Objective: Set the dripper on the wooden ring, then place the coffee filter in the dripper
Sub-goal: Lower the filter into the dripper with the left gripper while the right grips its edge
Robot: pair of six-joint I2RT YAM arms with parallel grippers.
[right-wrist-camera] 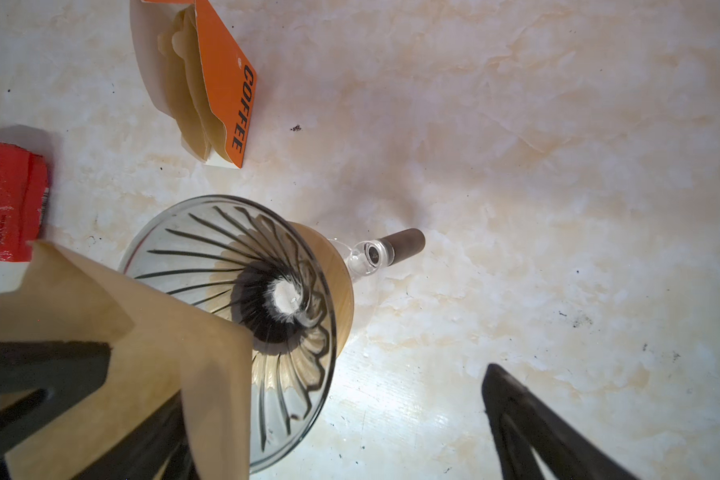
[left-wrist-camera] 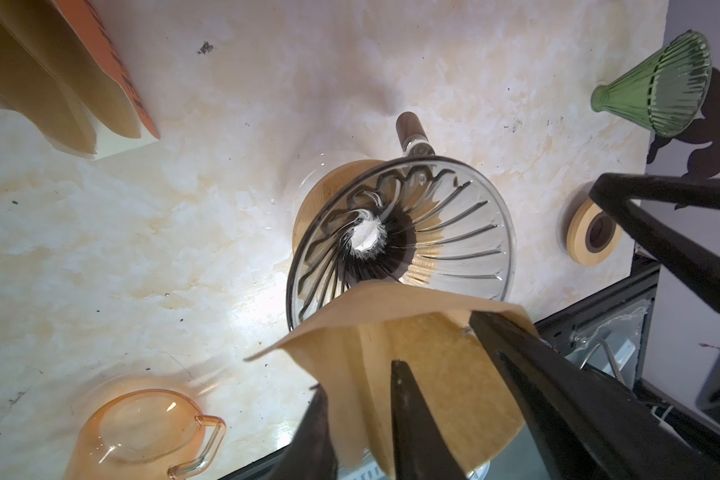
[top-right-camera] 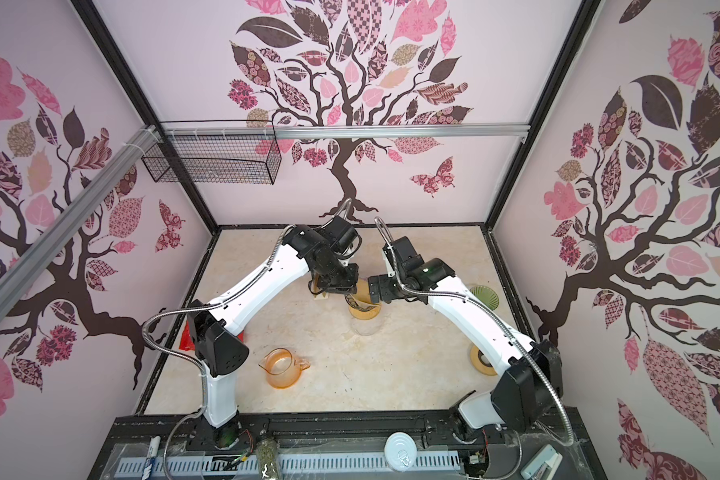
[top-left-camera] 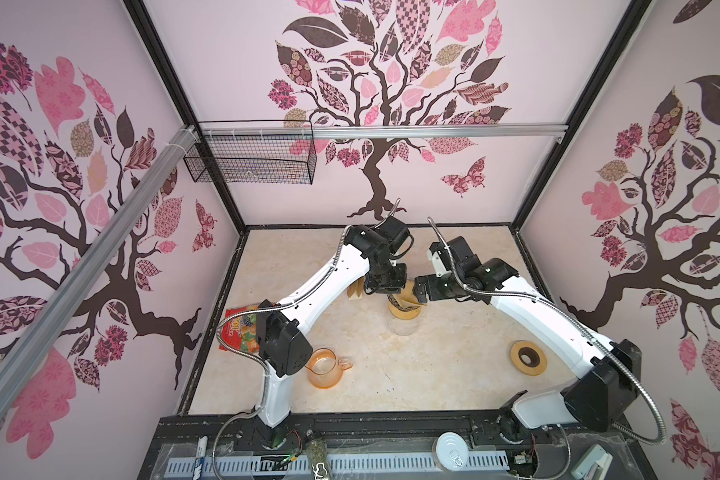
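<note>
A brown paper coffee filter point(left-wrist-camera: 412, 345) point(right-wrist-camera: 163, 332) hangs tilted over the near rim of the clear ribbed glass dripper point(left-wrist-camera: 454, 232) point(right-wrist-camera: 208, 249), whose cone is bare. The dripper sits in a wooden collar on a glass server point(top-left-camera: 404, 326) mid-table. My left gripper point(left-wrist-camera: 358, 374) point(top-left-camera: 391, 297) has its jaws slightly apart, one finger on each side of the filter's wall. My right gripper point(right-wrist-camera: 333, 395) point(top-left-camera: 418, 295) stands wide open beside the dripper, one finger against the filter, inside its mouth, the other over bare table.
An orange COFFEE filter box point(right-wrist-camera: 225, 95) stands to the left of the dripper. A red snack bag point(top-left-camera: 242, 328) and an orange glass pitcher point(top-left-camera: 325, 368) lie at the left. A green glass dripper point(top-right-camera: 485, 296) and a wooden ring point(top-left-camera: 528, 356) are on the right.
</note>
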